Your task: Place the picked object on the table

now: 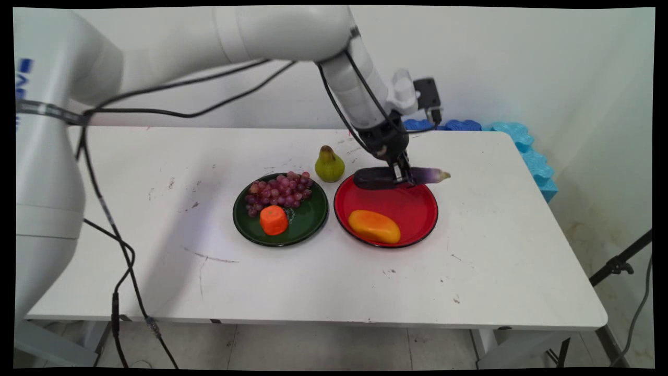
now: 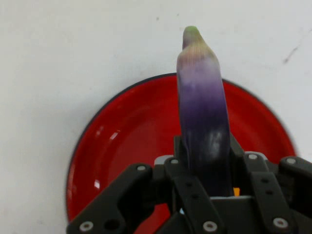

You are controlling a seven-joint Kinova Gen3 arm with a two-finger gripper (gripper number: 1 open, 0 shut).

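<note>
My gripper (image 1: pixel 402 174) is shut on a purple eggplant (image 1: pixel 396 177) and holds it level over the far rim of the red plate (image 1: pixel 412 204). The eggplant's pale, green-tipped end points right, past the plate's edge. In the hand view the eggplant (image 2: pixel 203 126) runs upward between the fingers (image 2: pixel 179 152), with the red plate (image 2: pixel 131 141) beneath it. An orange-yellow mango (image 1: pixel 374 226) lies on the near part of the red plate.
Left of the red plate stands a dark green plate (image 1: pixel 308 219) with red grapes (image 1: pixel 279 191) and an orange fruit (image 1: pixel 273 220). A green pear (image 1: pixel 329 164) stands behind the two plates. Blue foam pieces (image 1: pixel 527 151) lie along the table's far right edge.
</note>
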